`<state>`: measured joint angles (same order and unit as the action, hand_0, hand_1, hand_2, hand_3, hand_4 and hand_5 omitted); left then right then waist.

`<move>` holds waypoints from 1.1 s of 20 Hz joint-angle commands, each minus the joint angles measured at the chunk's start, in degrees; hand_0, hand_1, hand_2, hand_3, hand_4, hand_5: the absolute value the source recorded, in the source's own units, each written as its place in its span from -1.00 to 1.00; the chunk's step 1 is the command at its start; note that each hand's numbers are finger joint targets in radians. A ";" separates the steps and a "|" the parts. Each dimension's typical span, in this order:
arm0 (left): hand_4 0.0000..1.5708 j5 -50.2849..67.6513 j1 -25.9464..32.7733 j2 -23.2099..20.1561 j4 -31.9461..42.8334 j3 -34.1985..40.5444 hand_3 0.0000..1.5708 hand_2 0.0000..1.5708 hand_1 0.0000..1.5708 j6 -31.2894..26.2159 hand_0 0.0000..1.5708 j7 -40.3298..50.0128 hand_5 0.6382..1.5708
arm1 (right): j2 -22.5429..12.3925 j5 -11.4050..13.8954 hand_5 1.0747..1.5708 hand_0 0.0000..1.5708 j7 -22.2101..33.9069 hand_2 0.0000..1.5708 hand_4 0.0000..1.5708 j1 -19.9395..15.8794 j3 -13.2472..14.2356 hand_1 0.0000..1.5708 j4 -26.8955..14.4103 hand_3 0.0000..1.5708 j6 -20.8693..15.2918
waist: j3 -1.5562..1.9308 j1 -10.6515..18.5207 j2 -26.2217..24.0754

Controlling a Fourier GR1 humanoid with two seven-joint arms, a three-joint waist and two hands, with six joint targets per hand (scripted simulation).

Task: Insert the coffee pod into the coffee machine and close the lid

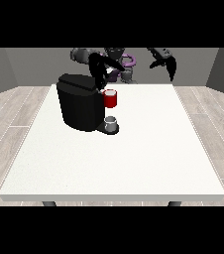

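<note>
- From my station I see the white desk (134, 163) with the black coffee machine (79, 109) standing on its far left part, well apart from the near edge.
- A red thing at the machine (110, 98) sits at the machine's right side, just under the head.
- Below it, on the machine's dark base, stands a small grey cup (111, 123), upright. It is not the coffee pod, so I record it only as a grey thing in cup form.
- The coffee pod in this view is the red thing at the machine's right side.
- The hand at the view's left (100, 77) reaches down over the machine's top right corner, close above the red thing. Its dark fingers merge with the machine's body; I cannot tell whether they are apart, together, or clamped on anything.
- The hand at the view's right (169, 65) hangs in the air above the desk's far right corner, well apart from the machine and touching nothing. Its fingers point downward and look roughly straight and relaxed, holding nothing.
- The robot's torso (116, 62) shows behind the desk's far edge, between the two arms.
- A grey plank floor (15, 114) surrounds the desk.
</note>
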<state>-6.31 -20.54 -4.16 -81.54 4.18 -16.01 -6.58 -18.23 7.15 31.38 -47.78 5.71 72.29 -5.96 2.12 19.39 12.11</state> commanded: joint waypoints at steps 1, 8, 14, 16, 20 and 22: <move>-0.53 -0.32 -2.26 0.04 0.15 -1.13 -1.00 -1.00 -1.00 -0.80 -1.00 0.02 1.00 | 1.74 1.72 1.00 -1.00 -6.82 -1.00 -1.00 -8.15 -5.03 -1.00 3.56 -1.00 2.02 | -2.16 7.51 1.57; -0.55 0.45 -4.83 0.06 0.47 -1.49 -1.00 -1.00 -1.00 -2.03 -1.00 -0.80 1.00 | -0.26 2.62 1.00 -1.00 -7.51 -1.00 -1.00 -10.65 -5.27 -1.00 6.89 -1.00 2.00 | -2.15 10.36 6.40; -0.60 1.03 -8.99 -0.15 -0.51 -0.59 -1.00 -1.00 -1.00 -1.21 -1.00 0.81 1.00 | -0.12 2.80 1.00 -1.00 -12.02 -1.00 -1.00 -18.24 -3.59 -1.00 -1.41 -1.00 2.44 | -2.14 9.82 9.38; -0.62 3.16 -8.86 -1.50 -3.65 -0.46 -1.00 -1.00 -1.00 -3.89 -1.00 3.95 1.00 | 0.66 2.12 1.00 -1.00 -16.66 -1.00 -1.00 -15.54 -2.32 -1.00 -4.56 -1.00 1.77 | -2.10 11.63 9.58; -0.56 2.34 -9.61 -0.78 -2.79 -1.05 -1.00 -1.00 -1.00 -2.99 -1.00 2.95 1.00 | 0.87 1.45 1.00 -1.00 -16.18 -1.00 -0.93 -21.81 -1.41 -1.00 -9.06 -1.00 2.95 | -2.14 11.50 10.83; -0.57 1.34 -7.21 0.41 -5.31 -3.80 -1.00 -1.00 -1.00 -3.44 -1.00 2.56 1.00 | 2.71 3.12 1.00 -1.00 -20.42 -1.00 -0.87 -19.02 -1.89 -1.00 -10.62 -1.00 0.00 | -2.12 12.07 10.42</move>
<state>-4.58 -28.94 -4.47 -84.27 2.47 -18.81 -4.77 -16.79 9.59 15.64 -67.09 3.52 65.35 -4.65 0.00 30.72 22.37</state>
